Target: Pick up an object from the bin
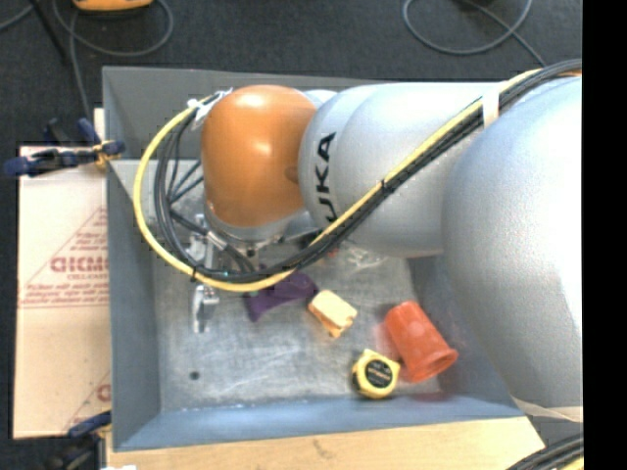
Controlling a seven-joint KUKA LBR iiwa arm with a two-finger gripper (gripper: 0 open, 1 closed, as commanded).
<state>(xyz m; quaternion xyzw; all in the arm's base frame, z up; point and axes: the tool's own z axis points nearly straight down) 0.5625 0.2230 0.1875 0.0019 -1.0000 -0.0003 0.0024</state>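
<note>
My gripper (204, 308) hangs low over the bin's left part, just above bare floor, with most of it hidden under the arm's orange cover. A purple object (279, 297) lies just to its right, partly tucked under the arm. Beyond that sits a small cream and yellow block (333, 313). Nothing shows in the gripper.
An orange cup (418, 342) lies on its side at the bin's front right, and a yellow tape measure (376, 374) rests beside it near the front wall. The arm covers the back and right of the bin. Bare floor shows at the front left.
</note>
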